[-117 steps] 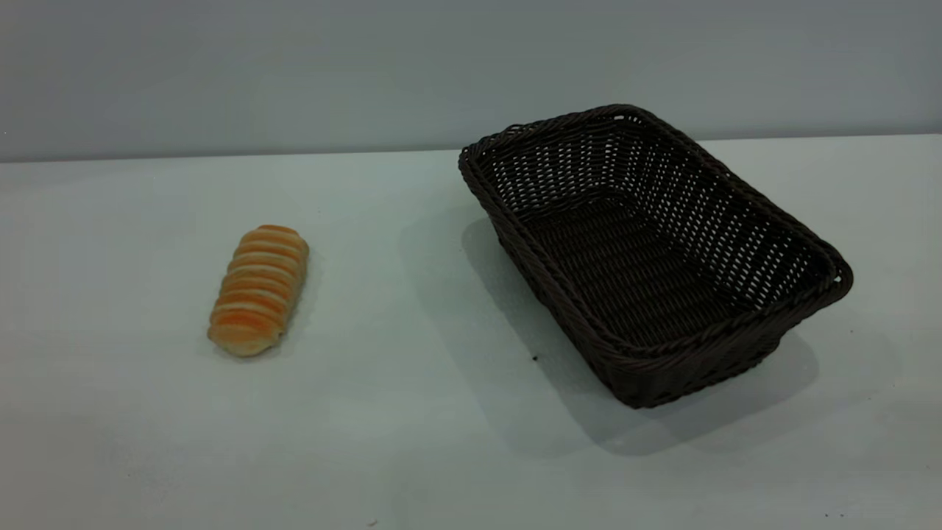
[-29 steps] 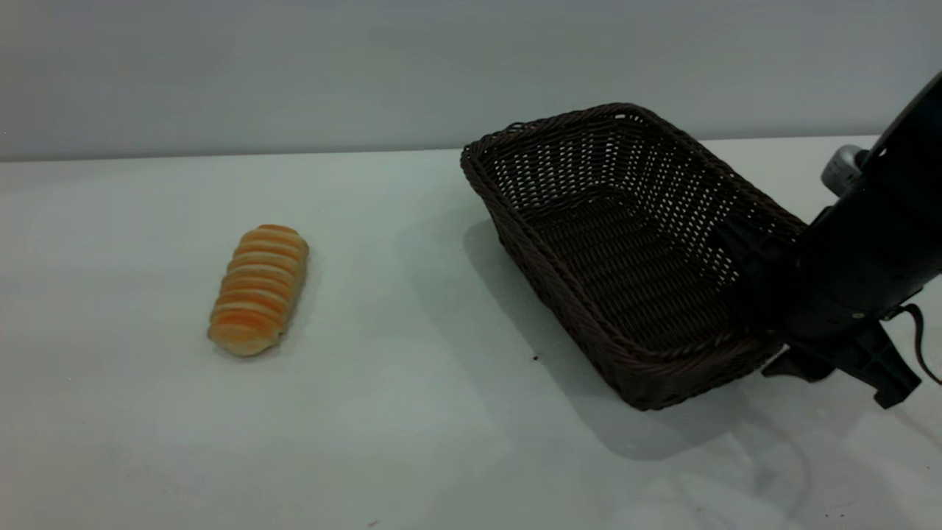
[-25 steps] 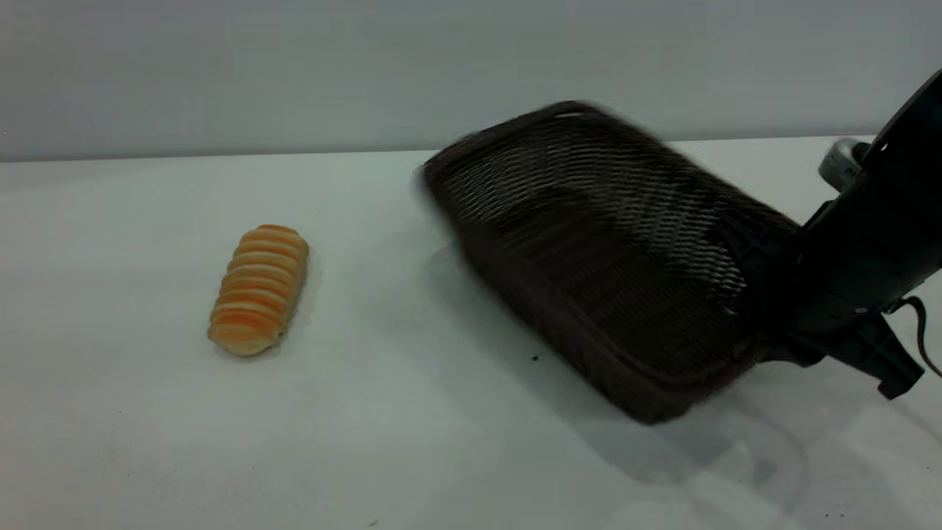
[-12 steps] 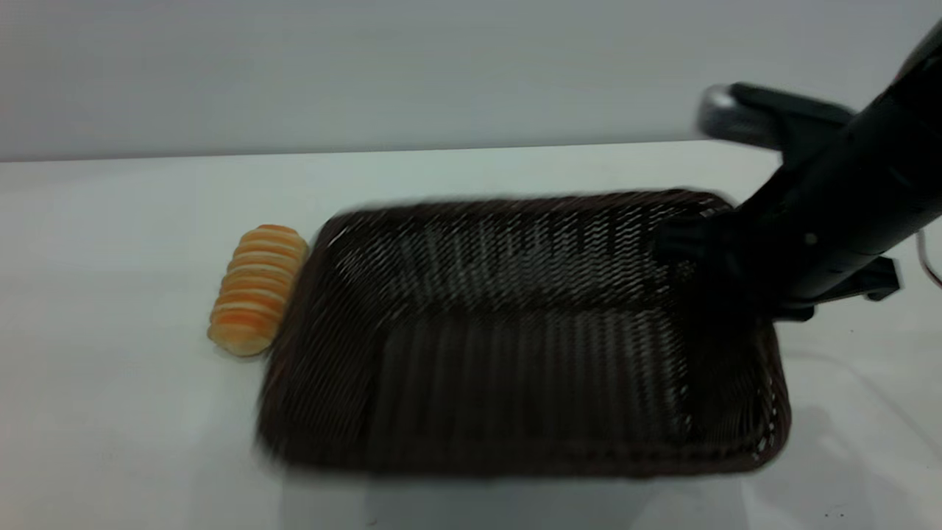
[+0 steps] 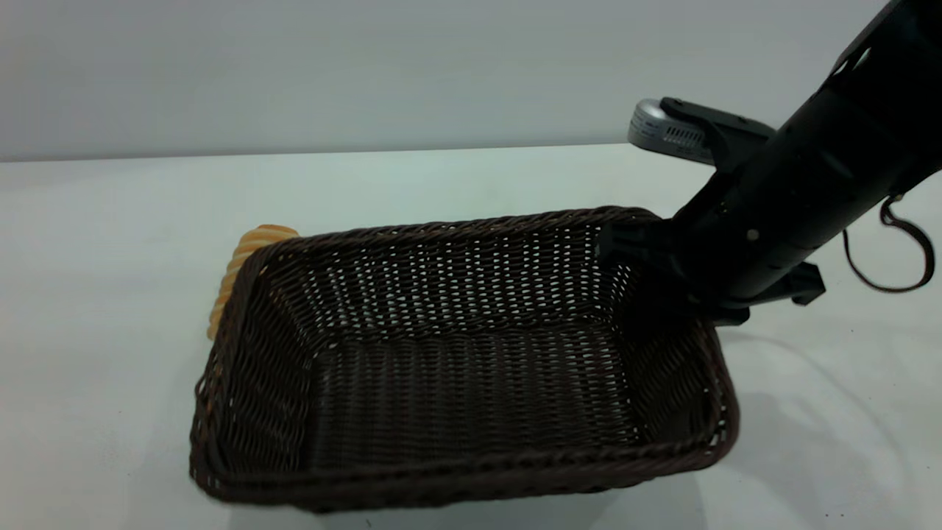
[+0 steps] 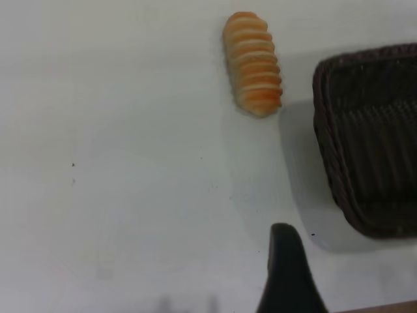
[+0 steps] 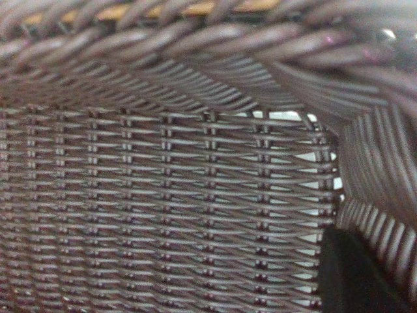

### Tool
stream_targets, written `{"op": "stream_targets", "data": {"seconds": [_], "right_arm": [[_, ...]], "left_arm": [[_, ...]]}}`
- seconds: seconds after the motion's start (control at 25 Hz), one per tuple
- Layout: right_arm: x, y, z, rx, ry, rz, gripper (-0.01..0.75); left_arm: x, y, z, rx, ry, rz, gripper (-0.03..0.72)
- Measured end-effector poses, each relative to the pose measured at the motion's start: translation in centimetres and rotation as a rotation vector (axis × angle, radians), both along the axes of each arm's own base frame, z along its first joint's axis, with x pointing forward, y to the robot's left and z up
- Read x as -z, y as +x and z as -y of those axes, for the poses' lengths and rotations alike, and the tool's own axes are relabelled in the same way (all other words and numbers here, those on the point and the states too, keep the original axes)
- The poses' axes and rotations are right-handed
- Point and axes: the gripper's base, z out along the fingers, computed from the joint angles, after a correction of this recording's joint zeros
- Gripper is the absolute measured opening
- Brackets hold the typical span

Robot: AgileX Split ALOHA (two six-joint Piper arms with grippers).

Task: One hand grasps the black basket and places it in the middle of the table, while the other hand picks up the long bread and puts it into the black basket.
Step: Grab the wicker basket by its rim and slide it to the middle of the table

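Note:
The black basket [image 5: 441, 227] is held lengthwise just above the middle of the table [image 5: 103, 243], open side up. My right gripper [image 5: 657, 274] is shut on its right end wall, and one black finger [image 7: 352, 274] shows against the weave [image 7: 163, 182] in the right wrist view. The long bread [image 5: 250, 241] lies just behind the basket's far left corner, mostly hidden by the rim. The left wrist view shows the whole bread [image 6: 253, 64] apart from the basket's end [image 6: 371, 143]. Only a black part of my left gripper [image 6: 287, 274] shows there, above bare table.
The right arm [image 5: 817, 169] slants in from the upper right, with a silver-grey module [image 5: 662, 131] and a cable loop [image 5: 894, 258]. A grey wall stands behind the table's far edge. The left arm is out of the exterior view.
My right gripper took the basket by its end, swung it round and carried it left to the middle. It now covers most of the bread in the exterior view. The bread has not moved.

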Motion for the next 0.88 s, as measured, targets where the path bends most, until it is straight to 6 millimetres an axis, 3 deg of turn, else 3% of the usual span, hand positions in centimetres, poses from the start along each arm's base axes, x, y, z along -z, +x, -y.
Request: {"op": "stream_targets", "data": {"seconds": [0.2,0.6,0.72,0.88], "right_arm": [[0.30,0.50,0.36,0.130,0.007,0.008,0.105],[0.28,0.57,0.39,0.131,0.004,0.014,0.139],[0.28,0.60,0.46,0.117,-0.003,0.021,0.205],[-0.30,0.92,1.04,0.119,-0.002,0.040,0.366]], "left_arm": [[0.04,-0.04,0.00,0.001,0.001,-0.006,0.514],[0.05,-0.06,0.00,0.001,0.001,-0.008,0.514],[0.05,-0.06,0.00,0.001,0.001,-0.008,0.514],[0.05,-0.06,0.00,0.001,0.001,-0.008,0.514]]}}
